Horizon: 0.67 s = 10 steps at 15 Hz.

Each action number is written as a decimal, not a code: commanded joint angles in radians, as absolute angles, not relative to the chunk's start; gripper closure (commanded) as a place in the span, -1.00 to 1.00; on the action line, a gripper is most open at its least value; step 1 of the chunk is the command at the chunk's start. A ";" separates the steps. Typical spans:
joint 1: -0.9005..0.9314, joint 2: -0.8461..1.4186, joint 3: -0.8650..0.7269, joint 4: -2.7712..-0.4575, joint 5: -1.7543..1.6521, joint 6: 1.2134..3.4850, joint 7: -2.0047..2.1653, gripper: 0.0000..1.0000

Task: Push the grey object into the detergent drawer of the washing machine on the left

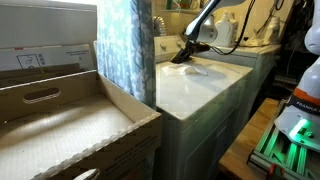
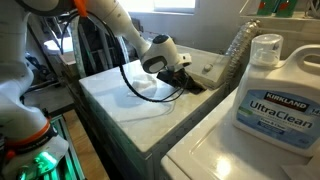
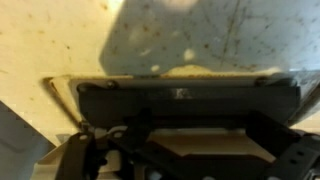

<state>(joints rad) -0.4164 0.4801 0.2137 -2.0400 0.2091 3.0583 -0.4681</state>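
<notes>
- White top-loading washing machine (image 2: 130, 110), glossy flat lid: the black gripper (image 2: 183, 78) on the white robot arm (image 2: 120, 22) sits low at the lid's rear edge.
- Flat dark grey object (image 3: 190, 102): in the wrist view it lies crosswise at 12 o'clock of the gripper, along the lid's edge.
- Jaws: apparently spread wide, but the wrist picture is dim.
- White detergent jug (image 2: 275, 95): at 3 o'clock, on the neighbouring white washer (image 2: 210, 150).

Smooth glossy white washing machine (image 2: 120, 108), plastic jug (image 2: 275, 90), matt cardboard box (image 1: 70, 95)
</notes>
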 commanded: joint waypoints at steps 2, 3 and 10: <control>-0.476 0.572 0.282 -1.948 0.223 3.116 -0.497 -1.00; -0.481 0.572 0.288 -1.942 0.219 3.101 -0.495 -1.00; -0.437 0.510 0.236 -1.974 0.211 3.047 -0.449 -1.00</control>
<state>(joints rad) -0.4513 0.5494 0.2590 -1.9517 0.2101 3.0902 -0.4698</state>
